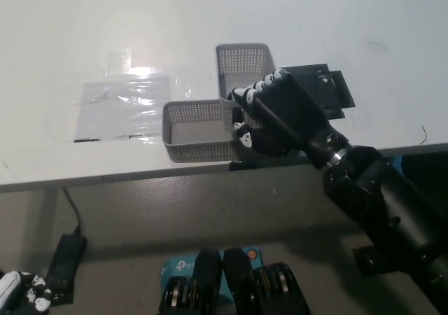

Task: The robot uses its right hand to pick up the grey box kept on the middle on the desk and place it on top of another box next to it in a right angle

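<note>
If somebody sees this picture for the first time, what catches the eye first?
The black right hand at centre, shut on a grey perforated box held crosswise over a second grey mesh box at the white desk's front edge. The white left hand rests at lower left.

Mesh basket sat at desk front edge; second basket behind it, overlapping its right end crosswise. Right hand on that basket. Plastic sheet left. Left hand lower left.
</note>
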`<state>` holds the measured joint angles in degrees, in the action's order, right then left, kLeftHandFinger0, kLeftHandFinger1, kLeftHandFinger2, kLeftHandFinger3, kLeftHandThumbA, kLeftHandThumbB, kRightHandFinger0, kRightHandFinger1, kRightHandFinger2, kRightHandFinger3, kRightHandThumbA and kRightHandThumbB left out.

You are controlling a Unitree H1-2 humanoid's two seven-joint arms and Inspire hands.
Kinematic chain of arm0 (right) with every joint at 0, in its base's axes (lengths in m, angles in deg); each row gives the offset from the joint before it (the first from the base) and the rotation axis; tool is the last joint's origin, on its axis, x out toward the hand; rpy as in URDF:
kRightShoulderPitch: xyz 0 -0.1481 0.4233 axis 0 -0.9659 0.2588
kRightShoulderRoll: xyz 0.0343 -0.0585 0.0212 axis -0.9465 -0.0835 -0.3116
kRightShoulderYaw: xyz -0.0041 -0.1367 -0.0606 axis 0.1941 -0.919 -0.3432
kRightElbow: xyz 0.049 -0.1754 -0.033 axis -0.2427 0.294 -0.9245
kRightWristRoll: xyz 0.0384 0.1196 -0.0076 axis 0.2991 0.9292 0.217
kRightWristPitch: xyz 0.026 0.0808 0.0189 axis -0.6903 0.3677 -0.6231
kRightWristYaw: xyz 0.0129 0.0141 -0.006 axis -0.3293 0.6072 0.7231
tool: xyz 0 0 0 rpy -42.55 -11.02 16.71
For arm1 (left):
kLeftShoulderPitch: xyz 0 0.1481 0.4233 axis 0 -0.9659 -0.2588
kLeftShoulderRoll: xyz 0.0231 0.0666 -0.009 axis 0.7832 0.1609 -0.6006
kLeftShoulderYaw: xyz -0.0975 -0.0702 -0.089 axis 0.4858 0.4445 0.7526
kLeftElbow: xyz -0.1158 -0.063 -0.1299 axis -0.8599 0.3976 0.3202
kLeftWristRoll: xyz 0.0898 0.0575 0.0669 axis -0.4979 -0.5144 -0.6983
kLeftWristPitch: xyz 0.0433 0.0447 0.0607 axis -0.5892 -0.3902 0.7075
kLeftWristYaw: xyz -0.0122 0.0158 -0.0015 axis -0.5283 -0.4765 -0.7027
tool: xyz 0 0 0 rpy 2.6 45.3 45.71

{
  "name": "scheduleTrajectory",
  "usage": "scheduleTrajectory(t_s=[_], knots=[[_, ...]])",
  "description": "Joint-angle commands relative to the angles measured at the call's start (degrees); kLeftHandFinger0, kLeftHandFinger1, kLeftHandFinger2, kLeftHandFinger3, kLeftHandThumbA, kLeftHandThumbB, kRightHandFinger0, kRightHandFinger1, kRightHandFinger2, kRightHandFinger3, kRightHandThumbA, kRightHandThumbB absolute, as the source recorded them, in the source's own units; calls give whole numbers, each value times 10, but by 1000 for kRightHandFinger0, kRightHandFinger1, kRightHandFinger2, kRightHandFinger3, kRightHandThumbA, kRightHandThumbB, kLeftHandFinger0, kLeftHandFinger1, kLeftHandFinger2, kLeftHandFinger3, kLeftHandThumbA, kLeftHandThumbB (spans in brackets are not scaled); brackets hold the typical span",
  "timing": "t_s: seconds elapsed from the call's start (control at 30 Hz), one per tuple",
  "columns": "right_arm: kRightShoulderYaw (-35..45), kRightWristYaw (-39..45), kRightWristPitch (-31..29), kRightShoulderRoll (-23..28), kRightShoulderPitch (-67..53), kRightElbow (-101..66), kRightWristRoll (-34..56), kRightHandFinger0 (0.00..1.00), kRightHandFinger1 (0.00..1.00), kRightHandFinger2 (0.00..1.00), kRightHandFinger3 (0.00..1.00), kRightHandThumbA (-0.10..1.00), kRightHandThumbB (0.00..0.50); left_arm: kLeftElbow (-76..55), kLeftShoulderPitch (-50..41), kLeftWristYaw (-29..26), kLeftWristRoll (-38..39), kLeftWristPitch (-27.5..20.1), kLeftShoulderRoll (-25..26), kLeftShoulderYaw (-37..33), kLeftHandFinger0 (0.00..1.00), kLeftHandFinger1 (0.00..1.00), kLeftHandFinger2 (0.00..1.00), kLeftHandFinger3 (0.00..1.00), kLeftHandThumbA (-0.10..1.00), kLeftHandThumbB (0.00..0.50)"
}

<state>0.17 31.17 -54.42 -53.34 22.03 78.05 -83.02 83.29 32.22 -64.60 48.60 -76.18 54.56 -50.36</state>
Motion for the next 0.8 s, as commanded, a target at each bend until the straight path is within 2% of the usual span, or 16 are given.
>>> scheduleTrajectory(t_s=[0.0, 0.17, 0.3, 0.37, 0.43, 0.5, 0.53, 0.6, 0.63, 0.67, 0.7, 0.73, 0.77], knots=[[9, -3, -15, 5, 10, -6, 1, 0, 0, 249, 225, -100, 265, -2, 9, 2, -3, -12, 15, 1, 0, 0, 0, 144, -100, 500], [3, -40, -35, 11, 10, 31, -17, 0, 0, 272, 260, -100, 266, -7, 11, 1, -3, -5, 15, 2, 0, 0, 14, 129, -100, 500], [-8, -77, -41, 13, 11, 66, -43, 0, 9, 330, 285, -100, 272, -10, 9, -1, -7, -7, 15, 1, 0, 0, 2, 126, -100, 500], [-14, -95, -44, 14, 11, 80, -53, 0, 28, 409, 392, -100, 267, -10, 11, 2, -3, 1, 13, 2, 0, 0, 0, 110, -100, 500], [-18, -101, -49, 14, 9, 91, -54, 0, 51, 450, 448, -100, 274, -10, 12, 2, -3, -1, 14, 1, 0, 0, 0, 111, -100, 500], [-20, -100, -48, 15, 8, 94, -58, 0, 106, 531, 545, -100, 238, -10, 14, 4, 0, 2, 14, 2, 0, 0, 0, 129, -100, 500], [-26, -107, -54, 16, 3, 96, -62, 0, 157, 601, 620, -100, 189, -8, 15, 3, -7, -2, 17, -2, 0, 0, 1, 131, -100, 500], [-32, -136, -65, 16, 2, 102, -73, 0, 159, 604, 629, -100, 132, -8, 15, 4, -7, 0, 17, -2, 0, 0, 1, 130, -100, 500], [-35, -140, -68, 17, 2, 103, -74, 0, 164, 609, 634, -100, 124, -8, 15, 4, -6, -1, 17, -2, 0, 0, 2, 131, -100, 500], [-39, -142, -68, 18, 0, 99, -79, 0, 161, 610, 649, -100, 132, -7, 15, 3, -6, -1, 17, -2, 0, 0, 3, 132, -100, 500], [-37, -110, -59, 19, -7, 76, -68, 0, 154, 584, 715, -100, 97, -6, 15, 2, -7, -2, 17, -2, 0, 0, 3, 135, -100, 500], [-37, -102, -58, 20, -9, 64, -66, 0, 133, 533, 722, -100, 68, -7, 15, 2, -9, 3, 17, -2, 0, 0, 4, 145, -100, 500], [-37, -100, -58, 20, -10, 59, -66, 0, 94, 466, 633, -100, 40, -8, 16, 2, -9, 6, 17, -2, 0, 0, 4, 148, -100, 500]])
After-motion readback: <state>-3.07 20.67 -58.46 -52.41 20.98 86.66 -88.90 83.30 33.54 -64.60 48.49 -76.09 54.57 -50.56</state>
